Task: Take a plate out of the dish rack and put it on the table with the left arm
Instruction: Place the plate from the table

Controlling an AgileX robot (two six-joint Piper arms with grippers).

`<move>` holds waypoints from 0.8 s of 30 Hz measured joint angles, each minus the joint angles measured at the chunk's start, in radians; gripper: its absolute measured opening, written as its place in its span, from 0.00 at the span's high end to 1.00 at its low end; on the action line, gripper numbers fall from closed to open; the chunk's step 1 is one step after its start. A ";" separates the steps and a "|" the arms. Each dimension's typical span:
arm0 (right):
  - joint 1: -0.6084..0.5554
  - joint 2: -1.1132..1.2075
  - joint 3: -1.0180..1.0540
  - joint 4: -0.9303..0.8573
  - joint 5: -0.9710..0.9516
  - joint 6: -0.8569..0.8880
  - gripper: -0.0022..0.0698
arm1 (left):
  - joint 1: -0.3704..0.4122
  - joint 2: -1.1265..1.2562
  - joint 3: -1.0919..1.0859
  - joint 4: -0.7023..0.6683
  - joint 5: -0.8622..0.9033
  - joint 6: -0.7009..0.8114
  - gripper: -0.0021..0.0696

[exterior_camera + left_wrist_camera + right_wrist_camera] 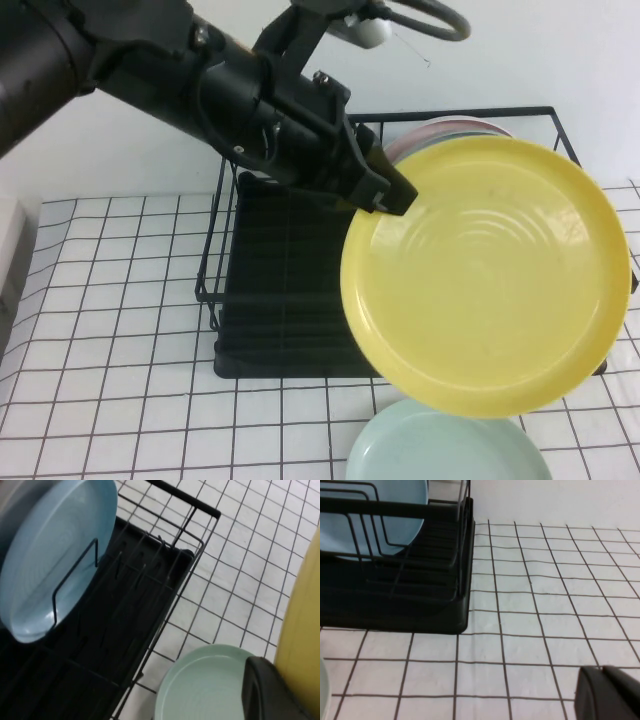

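My left gripper (392,190) is shut on the upper left rim of the yellow plate (487,275) and holds it tilted in the air, in front of the right half of the black dish rack (280,300) and above the table (100,300). In the left wrist view one black finger (270,690) presses against the yellow plate's edge (302,630). My right gripper (609,692) shows only in the right wrist view, shut and empty, low over the grid cloth to the right of the rack (395,595).
A mint green plate (445,445) lies flat on the table in front of the rack, under the held plate; it also shows in the left wrist view (205,685). A light blue plate (55,555) stands in the rack, with more plate rims (450,128) behind the yellow one.
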 joint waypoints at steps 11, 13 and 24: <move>0.000 0.000 0.000 0.000 0.000 0.000 0.97 | -0.161 -0.005 0.157 0.031 0.000 -0.091 0.90; 0.000 0.000 0.000 0.000 0.000 0.000 0.97 | -0.193 -0.005 0.200 0.038 -0.022 -0.101 0.90; 0.000 0.000 0.000 0.000 0.000 0.000 0.97 | -0.208 -0.002 0.357 0.154 -0.246 -0.214 0.90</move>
